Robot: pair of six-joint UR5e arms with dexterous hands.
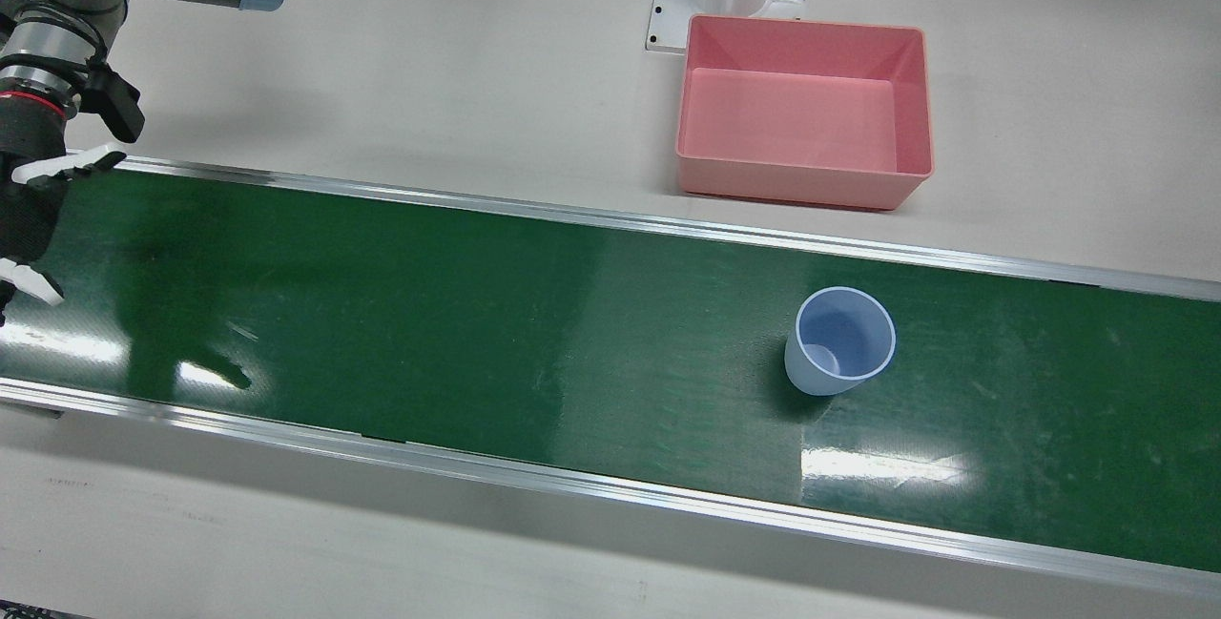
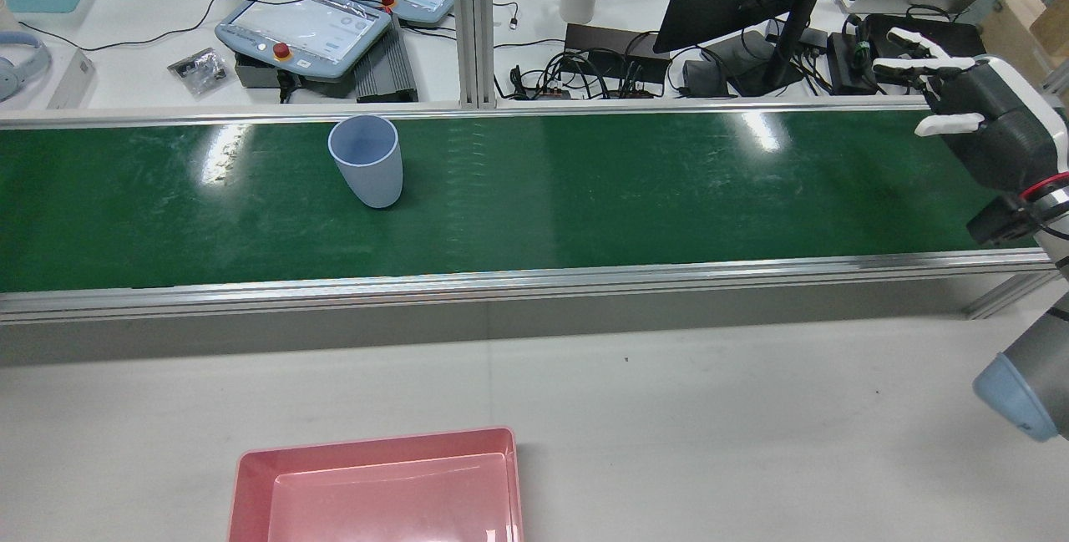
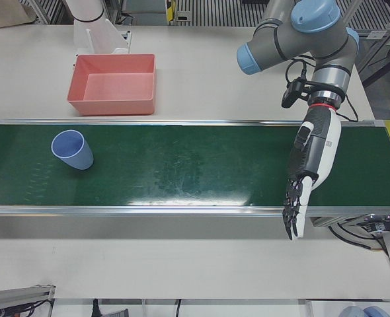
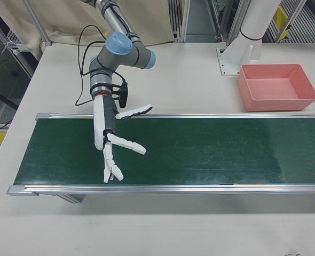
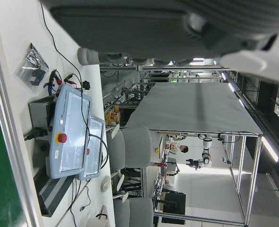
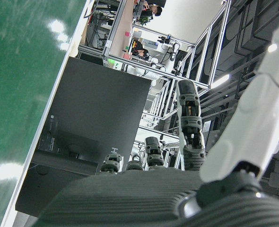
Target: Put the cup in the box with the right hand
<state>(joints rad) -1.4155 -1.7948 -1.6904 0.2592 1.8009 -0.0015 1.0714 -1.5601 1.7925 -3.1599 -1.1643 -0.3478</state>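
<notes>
My right hand (image 4: pixel 112 144) hangs released, fingers splayed, over one end of the green belt (image 2: pixel 585 191), ready for a reach. The blue cup (image 1: pixel 839 340) stands upright well down the belt, level with the empty pink box (image 1: pixel 803 113) beside the belt's far rail.

The cup (image 1: pixel 840 340) is pale blue. The box (image 1: pixel 803 112) is pink. The conveyor belt (image 1: pixel 477 314) is dark green with silver rails. The counter (image 1: pixel 429 66) is off-white. The right hand (image 4: pixel 110 140) is black with white fingers (image 4: pixel 124 143).
</notes>
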